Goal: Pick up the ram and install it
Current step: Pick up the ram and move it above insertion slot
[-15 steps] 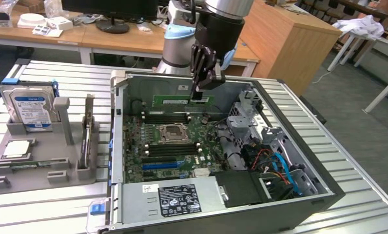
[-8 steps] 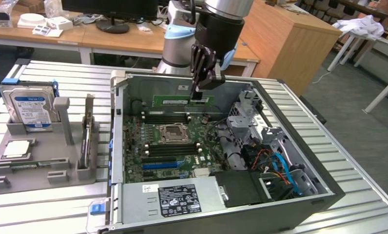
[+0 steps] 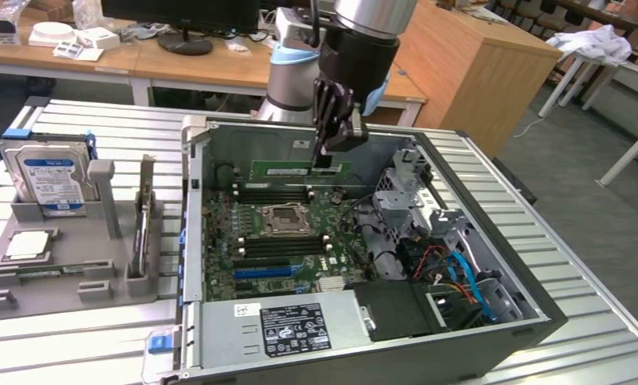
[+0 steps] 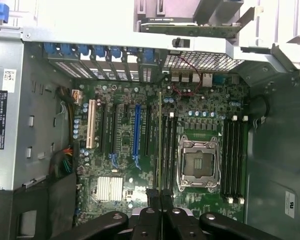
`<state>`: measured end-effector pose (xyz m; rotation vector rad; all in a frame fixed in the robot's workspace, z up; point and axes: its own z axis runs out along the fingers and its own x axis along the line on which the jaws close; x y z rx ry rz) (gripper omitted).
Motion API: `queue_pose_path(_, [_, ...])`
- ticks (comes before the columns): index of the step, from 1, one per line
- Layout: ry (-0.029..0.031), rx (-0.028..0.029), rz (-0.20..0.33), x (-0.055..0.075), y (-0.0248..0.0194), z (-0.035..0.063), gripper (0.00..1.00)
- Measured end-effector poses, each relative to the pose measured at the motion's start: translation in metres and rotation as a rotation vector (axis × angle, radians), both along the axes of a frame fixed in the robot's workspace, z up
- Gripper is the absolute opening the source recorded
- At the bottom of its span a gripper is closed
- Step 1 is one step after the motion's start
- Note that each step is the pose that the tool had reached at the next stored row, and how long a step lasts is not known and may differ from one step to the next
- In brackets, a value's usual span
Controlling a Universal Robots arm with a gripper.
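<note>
- One black two-fingered claw (image 3: 325, 159) was clamped on the long, flat green circuit-board ram stick (image 3: 296, 170). It gripped the stick well toward the end at the exterior view's 3 o'clock side rather than at the middle.
- The ram stood on edge inside the open grey metal computer case (image 3: 196, 208), which sat on the slatted silver surface (image 3: 591, 273).
- The stick hung over the bank of black memory slots (image 3: 276, 192) at the exterior view's 6 o'clock from the square silver processor socket (image 3: 281, 216). Whether its lower edge touched a slot, I could not tell.
- The off-centre grip was one risk. Pressing down could have tipped the free end, so that one corner seated and the other rode high.
- A small sideways error could have set the edge on the ridge between neighbouring slots, so that the push flexed the green motherboard (image 3: 249, 253).
- A reversed notch or closed end latches would also have blocked seating, and force could have made the stick slip in the claw.
</note>
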<state>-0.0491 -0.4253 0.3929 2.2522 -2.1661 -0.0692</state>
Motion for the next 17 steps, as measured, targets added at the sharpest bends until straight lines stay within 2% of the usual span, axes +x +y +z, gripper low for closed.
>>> queue_pose_path(7, [0.0000,-0.0001,-0.002,0.000,0.0000,-0.0076,0.12])
queue_pose_path(10, [0.0000,-0.0001,-0.011,0.000,0.0000,-0.0224,0.12])
queue_pose_path(17, [0.0000,0.0000,-0.016,0.000,0.0000,-0.0302,0.12])
